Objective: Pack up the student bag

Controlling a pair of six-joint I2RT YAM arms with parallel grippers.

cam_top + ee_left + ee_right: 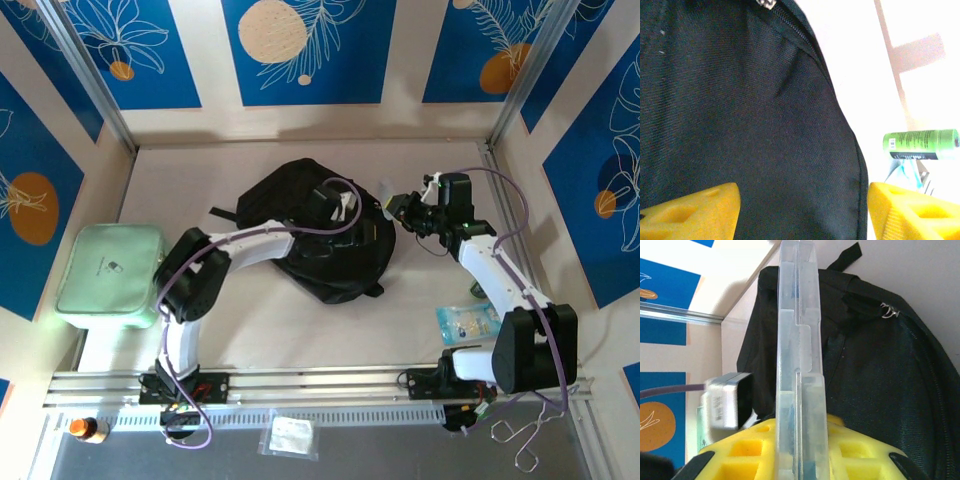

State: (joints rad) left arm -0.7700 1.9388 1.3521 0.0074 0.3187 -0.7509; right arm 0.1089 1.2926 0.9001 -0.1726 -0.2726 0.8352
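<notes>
Right wrist view: the right hand (800,450) grips a clear case (797,340) edge-up, with the bag (880,370) at frame right beyond. The left hand (802,212), spread wide and empty over the bag, should likely hold its mouth apart so the case enters edge-first.

student bag (740,110) matt woven cloth, case (797,365) clear smooth plastic

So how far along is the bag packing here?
Done: nothing I can confirm; the inside of the student bag is hidden. In hand: the right gripper grips a clear plastic case near the bag, while the left gripper hangs open over its fabric. Left: that case, and likely the green bottle and blue packet lying on the table.
</notes>
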